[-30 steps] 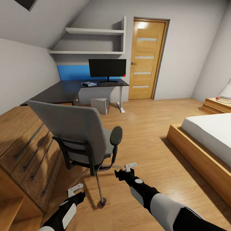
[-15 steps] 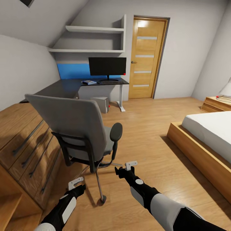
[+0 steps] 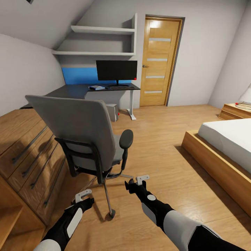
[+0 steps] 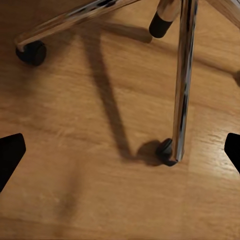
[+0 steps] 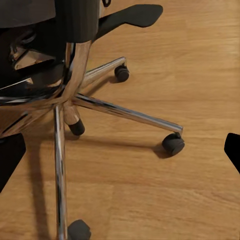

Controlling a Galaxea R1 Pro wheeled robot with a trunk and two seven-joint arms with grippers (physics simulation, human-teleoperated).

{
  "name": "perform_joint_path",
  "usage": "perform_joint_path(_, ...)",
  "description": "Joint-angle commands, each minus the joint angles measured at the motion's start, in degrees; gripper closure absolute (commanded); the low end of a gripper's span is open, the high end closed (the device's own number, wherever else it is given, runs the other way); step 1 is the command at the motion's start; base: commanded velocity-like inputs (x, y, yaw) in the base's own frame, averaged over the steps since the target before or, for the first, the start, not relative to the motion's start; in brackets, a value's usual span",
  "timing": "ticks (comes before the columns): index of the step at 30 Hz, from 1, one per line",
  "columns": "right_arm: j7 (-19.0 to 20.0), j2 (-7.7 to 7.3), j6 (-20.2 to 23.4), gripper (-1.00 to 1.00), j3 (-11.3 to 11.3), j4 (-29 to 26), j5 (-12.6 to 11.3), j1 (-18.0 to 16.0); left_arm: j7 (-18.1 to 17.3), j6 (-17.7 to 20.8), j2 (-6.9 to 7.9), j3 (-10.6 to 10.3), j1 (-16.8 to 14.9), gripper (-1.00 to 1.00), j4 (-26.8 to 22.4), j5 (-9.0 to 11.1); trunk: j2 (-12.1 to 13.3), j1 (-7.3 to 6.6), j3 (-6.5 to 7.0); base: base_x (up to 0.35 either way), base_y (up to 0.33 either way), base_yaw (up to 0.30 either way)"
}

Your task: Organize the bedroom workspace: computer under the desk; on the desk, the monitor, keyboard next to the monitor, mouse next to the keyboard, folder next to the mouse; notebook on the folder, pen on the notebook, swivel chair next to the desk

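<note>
Starting at the left of the bedroom, a light wooden dresser (image 3: 31, 153) with long bar handles runs along the sloped grey wall, and the swivel chair (image 3: 82, 134) stands just beside it, grey backrest turned toward the camera, black armrest out on its door side. Below the chair's seat, the left gripper (image 3: 83, 196) hangs low over the wood floor (image 3: 164, 146) near one chrome leg; in the left wrist view its dark fingertips (image 4: 11, 155) sit wide apart at the frame edges with nothing between them, a castor (image 4: 166, 151) on the floor straight ahead. The right gripper (image 3: 139, 180) hovers near the chair's base on the side away from the dresser, its fingers (image 5: 10, 157) likewise spread and empty, facing the five-star base (image 5: 75, 100). Beyond the chair stands the desk (image 3: 75, 92), glossy black top against the far wall, with the monitor (image 3: 116, 70) upright on it, the keyboard (image 3: 118, 87) a dark strip in front of the stand, and something blue, likely the folder (image 3: 96, 87), lying on the top just beside the keyboard. The computer (image 3: 112, 112) sits under the desk. Past the desk comes the oak door (image 3: 159, 59), then the bed (image 3: 226, 146), well apart from the chair.
</note>
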Motion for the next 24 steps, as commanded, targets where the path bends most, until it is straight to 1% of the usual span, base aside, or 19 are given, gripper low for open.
perform_joint_path(1,0.0,0.0,-0.3,-1.0,0.4,0.1,-0.6,-0.1,0.3,0.3,0.21,0.2,0.0,-1.0,-0.2,0.6,-0.4,0.21,-0.24,0.0,0.0,0.0)
perform_joint_path(4,0.1,-0.01,-0.3,-1.0,0.4,0.1,-0.6,-0.1,0.3,0.4,0.94,0.3,0.0,-1.0,-0.4,0.7,-1.6,0.87,-0.77,0.0,0.0,0.0)
perform_joint_path(9,0.1,-0.01,-0.3,-1.0,0.4,0.1,-0.6,-0.1,0.2,0.4,1.43,0.4,0.0,-1.0,-0.8,0.7,-3.6,1.97,-1.67,0.0,0.0,0.0)
perform_joint_path(18,0.1,0.12,-0.3,-1.0,0.6,-0.4,-0.5,-0.1,0.2,0.4,1.41,0.4,0.0,-1.0,-2.7,0.8,-7.3,3.95,-3.29,0.0,0.0,0.0)
perform_joint_path(20,0.1,0.14,-0.3,-1.0,0.7,-1.1,-0.5,-0.1,0.2,0.4,1.34,0.4,-0.1,-1.0,-3.8,0.7,-8.1,4.39,-3.65,0.0,0.0,0.0)
perform_joint_path(24,-0.1,0.08,0.3,-1.0,0.5,-2.8,-0.4,-0.1,0.4,0.7,1.25,0.4,-0.2,-1.0,-7.2,0.7,-8.1,4.49,-4.53,0.0,0.0,0.0)
